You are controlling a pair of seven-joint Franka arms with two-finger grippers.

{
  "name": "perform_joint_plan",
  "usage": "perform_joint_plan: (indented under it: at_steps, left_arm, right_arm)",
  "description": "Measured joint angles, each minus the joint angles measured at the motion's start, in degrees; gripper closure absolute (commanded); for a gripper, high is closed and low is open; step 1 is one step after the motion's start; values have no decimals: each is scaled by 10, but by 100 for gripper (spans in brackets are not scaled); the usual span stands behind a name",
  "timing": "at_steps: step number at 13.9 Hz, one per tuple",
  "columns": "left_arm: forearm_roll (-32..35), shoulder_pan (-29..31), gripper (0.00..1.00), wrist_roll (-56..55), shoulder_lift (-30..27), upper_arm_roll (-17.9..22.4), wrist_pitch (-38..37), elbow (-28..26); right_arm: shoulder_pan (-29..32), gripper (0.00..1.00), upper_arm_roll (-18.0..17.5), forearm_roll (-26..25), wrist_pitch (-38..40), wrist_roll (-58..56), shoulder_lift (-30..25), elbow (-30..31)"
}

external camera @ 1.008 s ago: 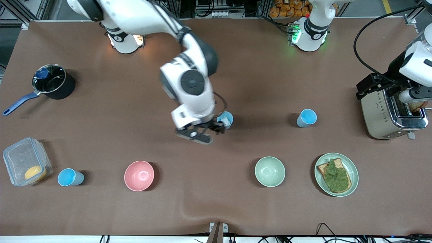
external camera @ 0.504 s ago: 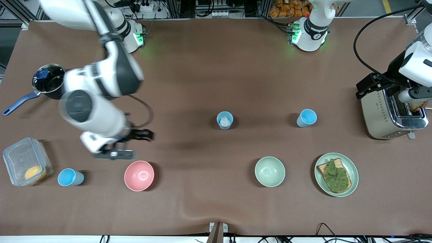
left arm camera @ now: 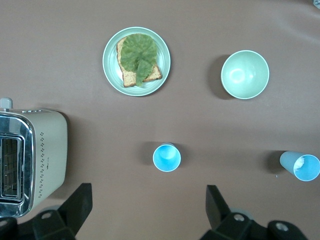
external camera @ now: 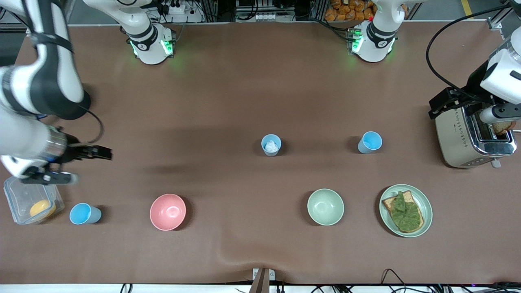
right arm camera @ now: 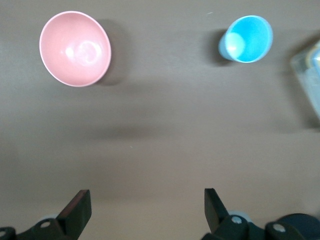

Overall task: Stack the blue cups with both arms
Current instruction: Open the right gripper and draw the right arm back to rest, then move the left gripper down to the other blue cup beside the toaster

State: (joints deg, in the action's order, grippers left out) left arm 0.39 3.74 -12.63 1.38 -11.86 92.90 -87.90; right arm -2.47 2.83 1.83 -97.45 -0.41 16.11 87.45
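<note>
Right gripper (external camera: 83, 162), fingers spread and empty, hangs near the sky-blue cup (external camera: 83, 214) (apparently approaching it), needing descent; left gripper (left arm camera: 147, 210) waits spread.

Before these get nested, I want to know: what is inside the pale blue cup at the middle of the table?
A small crumpled white bit sits inside the pale blue cup. What the white bit is cannot be told, and the cup's bottom beneath it is covered.
</note>
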Motion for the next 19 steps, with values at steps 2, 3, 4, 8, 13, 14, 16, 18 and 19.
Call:
perform_joint_plan:
  at_steps: [2,3,4,8,13,14,16,18,19]
  left_arm:
    - [0,-1,0,0,-1,-11,-11,1]
    - [0,-1,0,0,-1,-18,-18,1]
    - [7,-1,0,0,-2,-29,-23,1]
    - [30,-3,0,-7,-3,-52,-30,1]
    - [30,-32,0,-7,-4,-17,-30,2]
    - [28,-53,0,-7,-5,9,-31,2]
    - [22,-70,0,-7,-6,40,-32,2]
    - [22,-70,0,-7,-4,48,-33,2]
    - [21,-70,0,-7,-1,48,-33,2]
  right_arm:
    - [24,0,1,0,21,-25,-42,21]
    - [34,0,1,-1,39,-37,-59,27]
    - [41,0,2,-6,58,-43,-73,27]
    - [45,0,-2,-20,82,-43,-137,30]
    - [45,0,-5,-20,80,-40,-149,38]
    - [45,0,-6,-20,77,-39,-147,37]
    - [45,0,-6,-20,75,-39,-144,34]
    - [44,0,-7,-20,74,-39,-141,31]
    - [44,0,-7,-20,74,-39,-140,30]
